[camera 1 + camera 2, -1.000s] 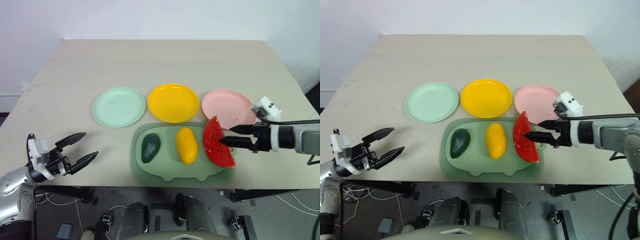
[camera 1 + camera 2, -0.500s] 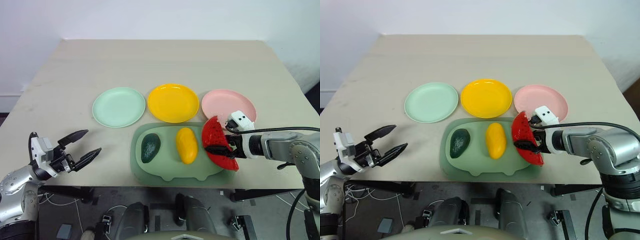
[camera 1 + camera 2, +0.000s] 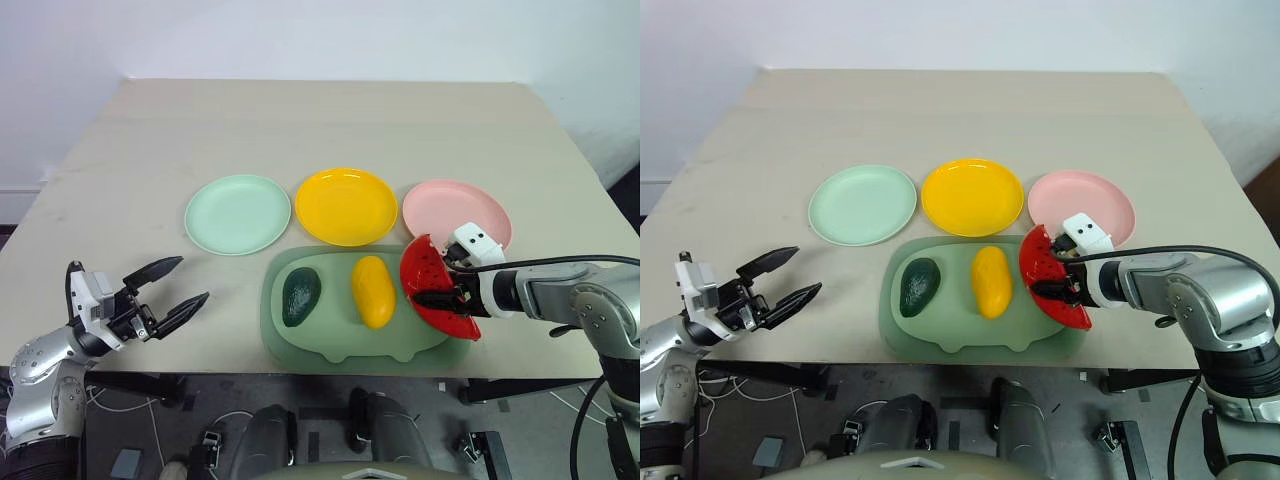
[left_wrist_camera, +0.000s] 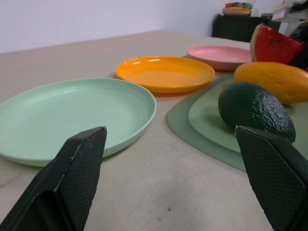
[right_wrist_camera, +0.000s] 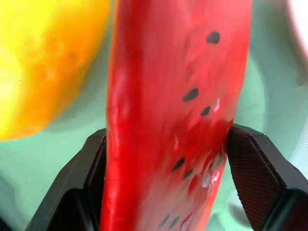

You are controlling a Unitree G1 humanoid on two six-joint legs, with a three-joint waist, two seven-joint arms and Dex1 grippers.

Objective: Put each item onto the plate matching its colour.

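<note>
Since a second ago the right hand point(image 3: 441, 292) has closed on the watermelon wedge point(image 3: 428, 290), tilted at the mat's point(image 3: 340, 345) right end. Its wrist view shows both fingers point(image 5: 250, 166) flanking the wedge. Left hand point(image 3: 172, 293) hovers wide, over the table's point(image 3: 320, 120) near left part.

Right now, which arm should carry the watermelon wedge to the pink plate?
The right. Its claw is already clamped on the watermelon wedge, right beside the pink plate. The left claw hangs open over the table's near left part, far from both.
</note>
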